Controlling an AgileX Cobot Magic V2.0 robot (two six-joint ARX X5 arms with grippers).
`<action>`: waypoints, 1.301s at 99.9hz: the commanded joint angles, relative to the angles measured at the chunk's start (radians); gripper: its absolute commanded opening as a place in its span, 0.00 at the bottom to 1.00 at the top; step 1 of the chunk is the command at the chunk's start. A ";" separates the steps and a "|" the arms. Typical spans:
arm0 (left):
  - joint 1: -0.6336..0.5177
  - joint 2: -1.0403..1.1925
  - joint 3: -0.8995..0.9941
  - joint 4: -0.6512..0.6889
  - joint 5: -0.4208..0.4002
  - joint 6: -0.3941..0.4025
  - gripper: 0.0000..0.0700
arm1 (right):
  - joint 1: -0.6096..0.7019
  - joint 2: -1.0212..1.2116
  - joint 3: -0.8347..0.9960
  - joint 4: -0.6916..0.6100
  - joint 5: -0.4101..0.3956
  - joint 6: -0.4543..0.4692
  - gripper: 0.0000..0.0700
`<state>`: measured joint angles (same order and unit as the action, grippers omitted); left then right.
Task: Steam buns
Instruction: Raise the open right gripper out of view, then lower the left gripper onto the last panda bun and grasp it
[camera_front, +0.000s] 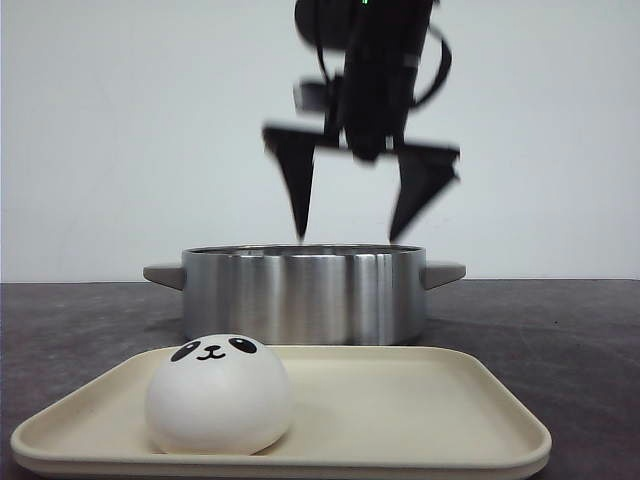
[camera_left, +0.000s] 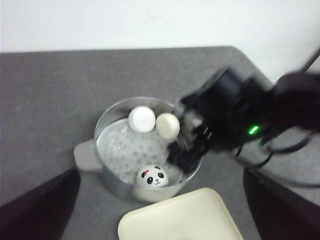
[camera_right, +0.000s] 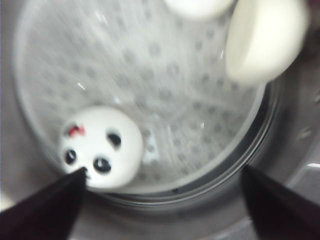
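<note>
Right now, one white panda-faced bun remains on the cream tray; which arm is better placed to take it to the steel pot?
Probably the left. The right gripper hangs open over the steel pot, while the left wrist camera looks down near the tray. The bun lies on the tray's left part.

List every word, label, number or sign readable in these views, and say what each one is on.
None: no readable text appears in any view.
The buns carry only painted panda faces, no letters.
The steel pot and the cream tray are unmarked.
The right gripper above the pot shows a lit green light on its arm, not a character; any markings on its dark body are too blurred to make out.
</note>
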<state>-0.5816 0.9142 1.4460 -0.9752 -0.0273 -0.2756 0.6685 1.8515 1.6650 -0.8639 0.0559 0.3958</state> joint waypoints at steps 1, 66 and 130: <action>-0.009 0.014 -0.014 0.002 -0.001 0.001 0.91 | 0.023 -0.071 0.055 0.003 0.005 -0.012 0.19; -0.237 0.275 -0.594 0.304 0.188 -0.209 0.91 | 0.304 -0.627 0.060 -0.033 0.367 -0.014 0.00; -0.301 0.647 -0.593 0.452 0.179 -0.252 0.88 | 0.305 -0.631 0.060 -0.126 0.372 0.016 0.00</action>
<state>-0.8711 1.5196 0.8608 -0.5117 0.1555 -0.5179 0.9615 1.2091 1.7058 -0.9890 0.4232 0.3981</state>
